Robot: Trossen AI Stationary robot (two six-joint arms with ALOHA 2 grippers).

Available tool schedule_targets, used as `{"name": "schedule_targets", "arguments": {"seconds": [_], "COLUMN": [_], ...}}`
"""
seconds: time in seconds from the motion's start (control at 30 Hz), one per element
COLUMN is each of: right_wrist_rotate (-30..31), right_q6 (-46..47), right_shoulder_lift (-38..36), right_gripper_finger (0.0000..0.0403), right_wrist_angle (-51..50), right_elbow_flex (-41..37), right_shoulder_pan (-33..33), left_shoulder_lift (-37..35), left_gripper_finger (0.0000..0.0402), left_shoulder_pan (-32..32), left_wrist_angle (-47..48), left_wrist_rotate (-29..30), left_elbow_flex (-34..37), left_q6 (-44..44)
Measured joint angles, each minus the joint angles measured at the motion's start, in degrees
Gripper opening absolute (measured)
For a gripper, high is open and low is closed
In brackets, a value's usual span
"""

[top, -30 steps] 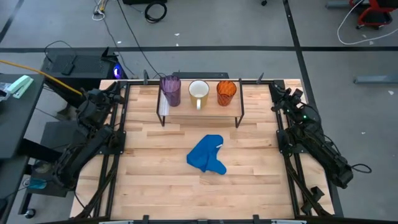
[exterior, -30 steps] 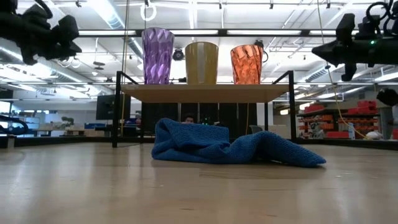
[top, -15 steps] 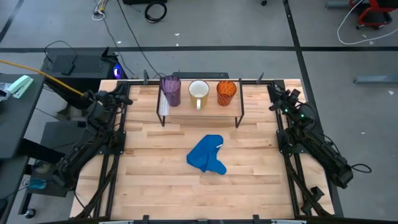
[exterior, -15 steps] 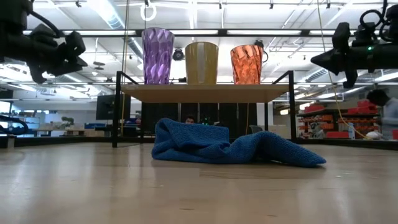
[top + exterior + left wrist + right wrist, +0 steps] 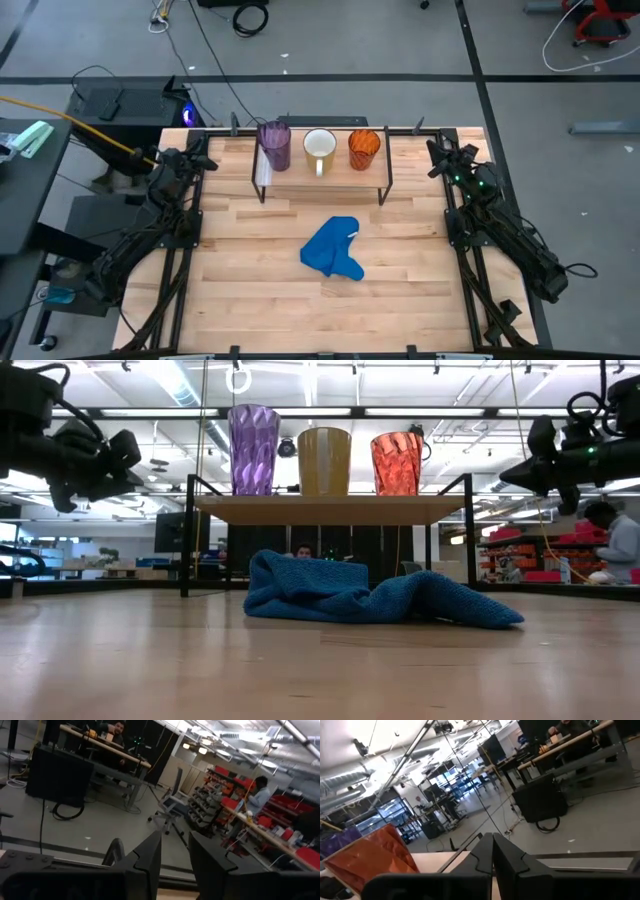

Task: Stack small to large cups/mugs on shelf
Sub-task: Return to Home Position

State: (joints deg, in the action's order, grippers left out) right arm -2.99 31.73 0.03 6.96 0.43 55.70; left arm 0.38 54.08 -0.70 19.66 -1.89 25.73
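Three vessels stand upright in a row on the low light-wood shelf with black wire legs (image 5: 340, 178), at the 12 o'clock end of the wooden tabletop (image 5: 250, 295). A tall translucent purple cup (image 5: 274, 144) is at 9 o'clock, a mustard-yellow handled mug (image 5: 319, 147) in the middle, and a translucent orange cup (image 5: 364, 148) at 3 o'clock. A crumpled blue cloth (image 5: 333, 250) lies at the shelf's 6 o'clock. The left hand (image 5: 204, 159) hangs at the shelf's 9 o'clock, released, its fingers narrowly parted. The right hand (image 5: 436, 153), at 3 o'clock, is clenched on nothing.
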Motion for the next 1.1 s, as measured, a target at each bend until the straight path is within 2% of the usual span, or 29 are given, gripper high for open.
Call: {"name": "schedule_targets", "arguments": {"seconds": [0.2, 0.4, 0.7, 1.1], "right_wrist_rotate": [-0.01, -0.05, -0.01, -0.04], "right_q6": [-0.62, -3.93, -17.04, -15.39], "right_shoulder_lift": [0.01, 0.20, 2.11, 2.12], "right_gripper_finger": [0.0016, 0.0016, 0.0016, 0.0016], "right_wrist_angle": [-0.62, -5.57, -5.24, -5.18], "right_elbow_flex": [0.00, 0.00, 0.02, 0.04], "right_shoulder_pan": [-0.01, -0.01, -0.01, -0.02], "left_shoulder_lift": [-0.03, 0.02, 0.02, 0.02], "left_gripper_finger": [0.0107, 0.0107, 0.0107, 0.0107], "left_shoulder_pan": [0.01, 0.00, 0.00, 0.00], "left_wrist_angle": [-1.81, -0.82, -0.35, -2.31], "left_wrist_rotate": [0.08, 0.18, 0.20, 0.29], "left_elbow_flex": [0.61, 0.54, 0.54, 0.72], "left_q6": [-1.12, -2.76, -12.80, -12.95]}}
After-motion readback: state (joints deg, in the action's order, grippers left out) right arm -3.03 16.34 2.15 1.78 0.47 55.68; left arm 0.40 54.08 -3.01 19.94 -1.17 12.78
